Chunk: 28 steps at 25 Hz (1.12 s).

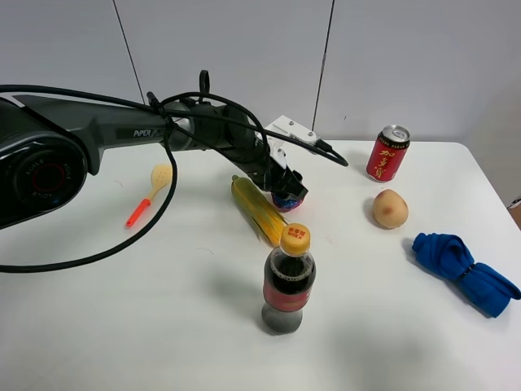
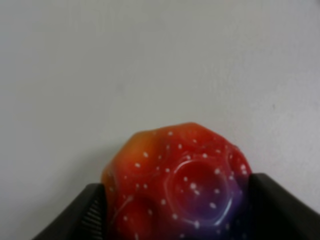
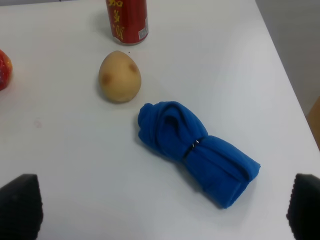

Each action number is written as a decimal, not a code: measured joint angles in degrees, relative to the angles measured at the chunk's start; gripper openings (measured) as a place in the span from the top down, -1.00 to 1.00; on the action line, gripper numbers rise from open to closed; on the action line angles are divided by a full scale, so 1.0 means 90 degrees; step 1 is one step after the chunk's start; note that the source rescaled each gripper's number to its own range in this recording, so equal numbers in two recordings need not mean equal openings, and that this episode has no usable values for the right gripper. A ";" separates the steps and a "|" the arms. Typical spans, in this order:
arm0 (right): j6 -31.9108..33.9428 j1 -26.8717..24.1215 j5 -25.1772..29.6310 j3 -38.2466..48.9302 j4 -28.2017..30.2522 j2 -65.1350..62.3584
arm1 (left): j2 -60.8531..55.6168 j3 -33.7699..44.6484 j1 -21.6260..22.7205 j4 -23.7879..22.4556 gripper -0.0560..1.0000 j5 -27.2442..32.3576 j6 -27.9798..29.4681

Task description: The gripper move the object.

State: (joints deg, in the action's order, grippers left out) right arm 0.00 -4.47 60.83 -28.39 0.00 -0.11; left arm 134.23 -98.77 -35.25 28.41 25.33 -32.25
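Observation:
The ball [image 2: 180, 192], mottled red, orange and blue with white speckles, sits between the black jaws of my left gripper [image 2: 182, 220], which touch it on both sides. In the exterior high view the left gripper [image 1: 286, 192] is at the table's middle, with the ball [image 1: 284, 201] just showing under its tip, low over the table beside the yellow corn. I cannot tell whether the ball touches the table. My right gripper [image 3: 165, 212] is wide open and empty above the blue cloth. The ball's edge also shows in the right wrist view [image 3: 3, 70].
A yellow corn cob [image 1: 257, 210] lies beside the ball. A cola bottle [image 1: 288, 279] stands in front. A red can [image 1: 387, 153], a tan potato [image 1: 390, 208] and a rolled blue cloth [image 1: 464, 270] are to the right. An orange-handled spoon [image 1: 151, 192] lies on the left.

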 joint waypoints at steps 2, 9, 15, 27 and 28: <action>0.0000 0.0000 0.0000 0.0000 0.0000 0.0000 | 0.0000 0.0000 0.0000 0.0000 0.73 0.0000 0.0000; 0.0000 0.0000 0.0000 0.0000 0.0000 0.0000 | 0.0007 0.0000 0.0000 0.0125 -0.88 -0.0095 0.0029; 0.0000 0.0000 0.0000 0.0000 0.0000 0.0000 | -0.0051 0.0000 0.0000 0.0126 -0.97 -0.0103 0.0029; 0.0000 0.0000 0.0000 0.0000 0.0000 0.0000 | -0.2188 0.0000 0.0374 -0.0222 -0.97 -0.0302 0.0029; 0.0000 0.0000 0.0000 0.0000 0.0000 0.0000 | -0.2414 0.0000 0.0458 -0.0347 -0.97 -0.0290 0.0029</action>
State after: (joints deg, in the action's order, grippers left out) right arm 0.00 -4.47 60.83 -28.39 0.00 -0.11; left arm 112.50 -98.77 -31.13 25.28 22.72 -31.98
